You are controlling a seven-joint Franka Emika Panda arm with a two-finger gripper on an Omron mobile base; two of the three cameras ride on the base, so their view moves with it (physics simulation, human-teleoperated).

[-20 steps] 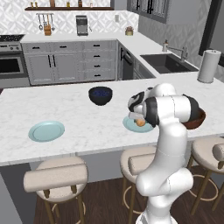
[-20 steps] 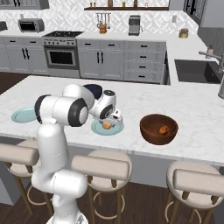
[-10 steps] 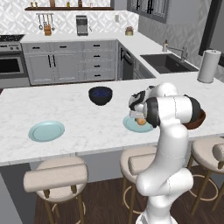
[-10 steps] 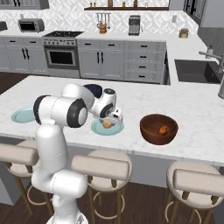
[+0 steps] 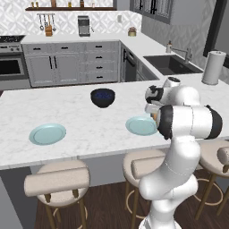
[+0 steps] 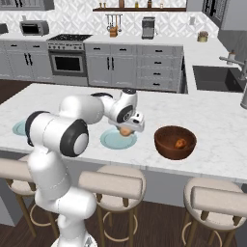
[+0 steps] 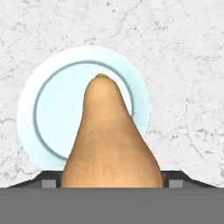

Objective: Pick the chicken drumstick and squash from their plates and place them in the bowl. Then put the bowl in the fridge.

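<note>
Hand cam: squash (image 7: 109, 140) sits right up close w/ the fingers (image 6: 126, 129) clamped on its fat end, stem nub pointing away, hanging over the teal plate (image 7: 39, 118) w/ marble bench (image 7: 183, 65) all around. Right base cam: fingers above that plate (image 6: 110, 140), squash (image 6: 125, 130) peeking out underneath. Just past it, the brown bowl (image 6: 166, 142) w/ the chicken drumstick (image 6: 180, 143) inside. Other plate (image 5: 47, 133) is well off at the bench's far end, and a dark bowl (image 5: 103, 97) sits further back.
</note>
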